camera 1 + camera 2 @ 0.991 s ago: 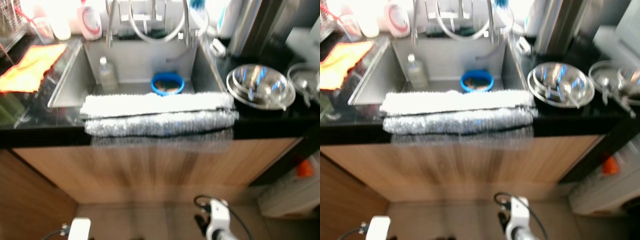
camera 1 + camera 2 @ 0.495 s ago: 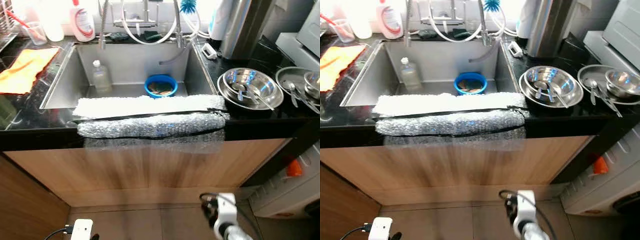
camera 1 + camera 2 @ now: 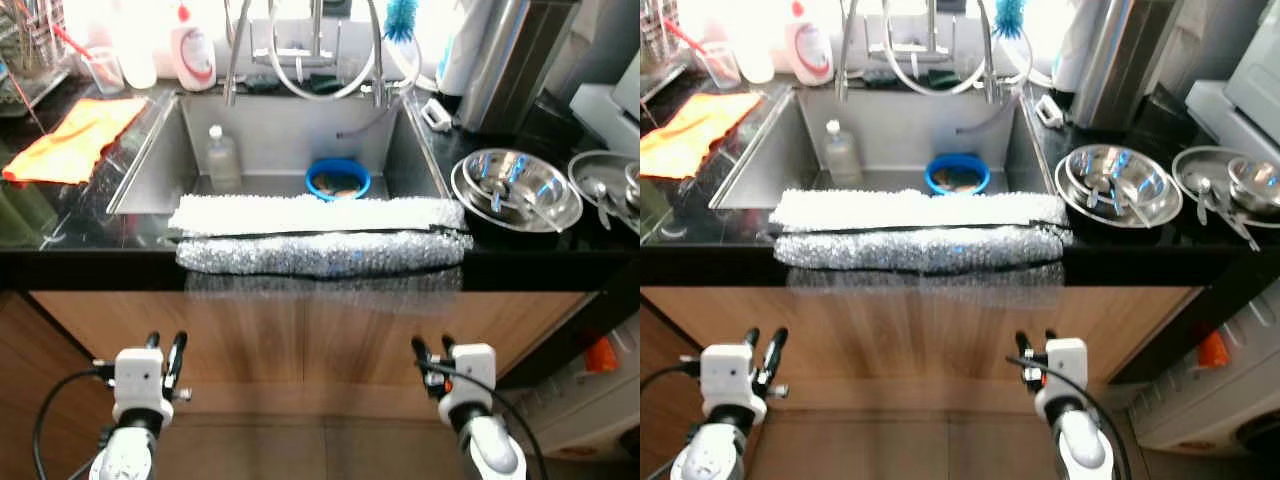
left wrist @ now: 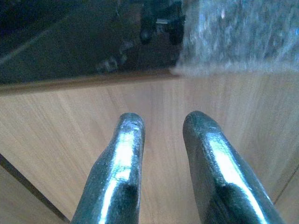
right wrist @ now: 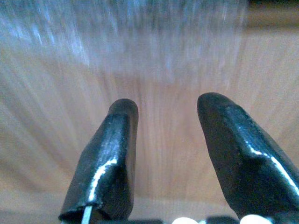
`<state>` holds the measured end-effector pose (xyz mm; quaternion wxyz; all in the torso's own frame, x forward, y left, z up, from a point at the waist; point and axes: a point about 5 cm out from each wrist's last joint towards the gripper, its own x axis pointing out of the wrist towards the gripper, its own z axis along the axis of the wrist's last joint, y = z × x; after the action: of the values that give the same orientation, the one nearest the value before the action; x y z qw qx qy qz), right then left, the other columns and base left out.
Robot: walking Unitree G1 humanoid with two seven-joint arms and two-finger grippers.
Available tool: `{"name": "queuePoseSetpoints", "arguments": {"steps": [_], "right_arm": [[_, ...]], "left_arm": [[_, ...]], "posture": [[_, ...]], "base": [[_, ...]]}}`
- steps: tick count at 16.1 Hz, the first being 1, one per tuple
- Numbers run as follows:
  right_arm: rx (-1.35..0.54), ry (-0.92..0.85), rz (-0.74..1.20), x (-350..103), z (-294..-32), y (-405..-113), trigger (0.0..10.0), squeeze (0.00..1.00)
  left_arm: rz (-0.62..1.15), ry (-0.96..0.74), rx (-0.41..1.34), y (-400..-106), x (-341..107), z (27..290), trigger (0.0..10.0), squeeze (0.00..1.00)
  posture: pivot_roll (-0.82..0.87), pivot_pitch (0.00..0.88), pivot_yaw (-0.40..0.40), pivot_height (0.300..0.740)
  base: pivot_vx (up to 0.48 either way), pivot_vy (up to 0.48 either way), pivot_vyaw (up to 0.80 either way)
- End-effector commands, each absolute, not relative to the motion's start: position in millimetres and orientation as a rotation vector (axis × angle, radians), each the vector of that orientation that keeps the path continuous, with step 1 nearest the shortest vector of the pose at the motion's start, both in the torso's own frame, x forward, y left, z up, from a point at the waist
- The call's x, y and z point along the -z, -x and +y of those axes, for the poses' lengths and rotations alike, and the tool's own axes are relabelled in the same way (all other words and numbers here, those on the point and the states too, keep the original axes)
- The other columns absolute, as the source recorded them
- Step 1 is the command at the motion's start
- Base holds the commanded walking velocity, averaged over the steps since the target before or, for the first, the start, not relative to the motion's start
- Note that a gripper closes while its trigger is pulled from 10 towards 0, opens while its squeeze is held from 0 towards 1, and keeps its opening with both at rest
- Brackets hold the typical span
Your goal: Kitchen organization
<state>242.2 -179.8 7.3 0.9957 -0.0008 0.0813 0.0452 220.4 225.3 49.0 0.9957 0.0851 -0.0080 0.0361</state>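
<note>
A steel sink (image 3: 150,150) is set in the black counter ahead of me. In it stand a blue bowl (image 3: 338,180) with something brownish inside and a clear bottle (image 3: 222,158). A roll of bubble wrap (image 3: 320,235) lies along the sink's front edge and hangs over the wooden cabinet front (image 3: 300,330). My left gripper (image 3: 165,345) and right gripper (image 3: 432,350) are raised low before that cabinet, below the counter. Both are open, with nothing between the fingers (image 4: 124,140) (image 5: 117,126), and both wrist views look at wood grain with the wrap above.
An orange cloth (image 3: 75,140) lies on the counter at the left, with a detergent bottle (image 3: 195,45) behind it. Stacked steel bowls (image 3: 515,185) with spoons sit at the right, beside more steel dishes (image 3: 1230,185). A faucet with hoses (image 3: 310,50) and a blue brush (image 3: 402,15) stand behind the sink.
Both grippers have risen into the eye views in front of the cabinet. The camera has shifted and steadied; things on the counter have kept their places.
</note>
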Motion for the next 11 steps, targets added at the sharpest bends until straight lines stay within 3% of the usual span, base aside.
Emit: {"name": "queuePoseSetpoints", "arguments": {"steps": [1, 6, 11], "right_arm": [[-0.084, -0.001, 0.133, -14, -178, -245, 10.0, 0.00], [-0.066, 0.043, -0.008, -60, -173, -236, 10.0, 0.00], [-0.016, 0.036, -0.160, -110, -168, -244, 10.0, 0.00]], "left_arm": [[-0.028, -0.158, -0.094, -218, -55, 227, 10.0, 0.00], [-0.168, -0.195, -0.147, -193, -115, 218, 10.0, 0.00], [-0.358, -0.205, -0.109, -212, -177, 201, 10.0, 0.00]], "posture": [[0.05, 0.000, -0.021, 0.740], [0.05, 0.013, -0.024, 0.740], [0.05, 0.041, -0.022, 0.740]], "base": [[0.000, 0.000, 0.00], [0.000, 0.000, 0.00], [0.000, 0.000, 0.00]]}}
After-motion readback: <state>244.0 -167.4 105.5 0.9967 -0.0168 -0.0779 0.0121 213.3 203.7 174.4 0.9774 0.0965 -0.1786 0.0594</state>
